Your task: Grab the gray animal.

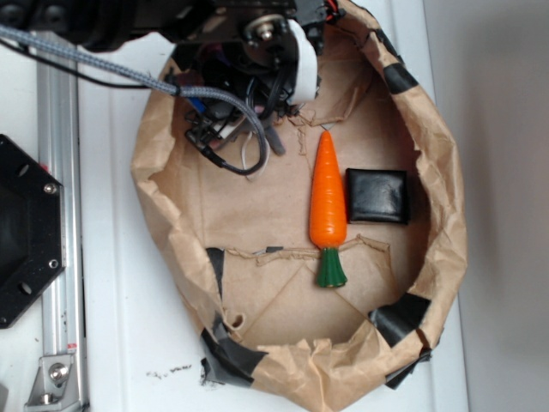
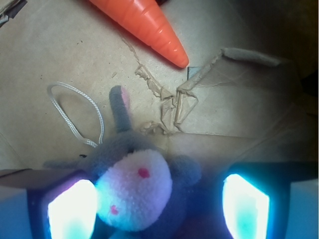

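**Little room around the animal**

The animal [image 2: 137, 186] lies between the two fingers [image 2: 72, 209]. The carrot [image 1: 328, 202] and pouch [image 1: 377, 196] lie apart from it, with bare paper between. Paper walls [image 1: 446, 249] close the sides.

The gray animal [image 2: 133, 191] is a small plush with a pale, fuzzy muzzle marked by two red nostrils and framed in darker gray. One pink-lined ear stands up from its head, and a white string loop trails to one side. It lies on crumpled brown paper, face up.
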{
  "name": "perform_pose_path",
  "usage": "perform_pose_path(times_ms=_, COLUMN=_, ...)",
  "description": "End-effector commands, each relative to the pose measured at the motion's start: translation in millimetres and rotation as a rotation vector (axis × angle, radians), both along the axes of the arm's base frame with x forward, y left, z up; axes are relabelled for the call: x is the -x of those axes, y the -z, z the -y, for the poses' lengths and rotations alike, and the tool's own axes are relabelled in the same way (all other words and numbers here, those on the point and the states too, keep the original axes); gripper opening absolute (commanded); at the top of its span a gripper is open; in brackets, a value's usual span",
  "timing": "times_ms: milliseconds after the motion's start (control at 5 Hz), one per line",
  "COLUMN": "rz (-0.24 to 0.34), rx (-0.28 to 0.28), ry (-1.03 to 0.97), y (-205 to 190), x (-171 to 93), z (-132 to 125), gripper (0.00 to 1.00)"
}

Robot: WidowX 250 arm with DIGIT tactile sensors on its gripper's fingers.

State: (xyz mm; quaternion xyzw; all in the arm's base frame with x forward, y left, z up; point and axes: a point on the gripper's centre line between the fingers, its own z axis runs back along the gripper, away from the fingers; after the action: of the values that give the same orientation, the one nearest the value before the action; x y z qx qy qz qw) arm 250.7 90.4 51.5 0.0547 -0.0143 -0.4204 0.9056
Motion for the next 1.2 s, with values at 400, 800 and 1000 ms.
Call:
perform_pose_path(times_ms=400, rz=-0.023, rx=-0.044, ry=0.047, y=36, x=18, z=14, gripper=1.00)
perform_pose_path(times_ms=800, rz=-0.169, rx=0.026, ry=0.009, y=-1, x=23, z=38, gripper=0.00)
perform_pose_path(times_ms=1000, rz=-0.007, rx=-0.040, ry=-0.160, y=-48, x=17, z=74, gripper=0.00)
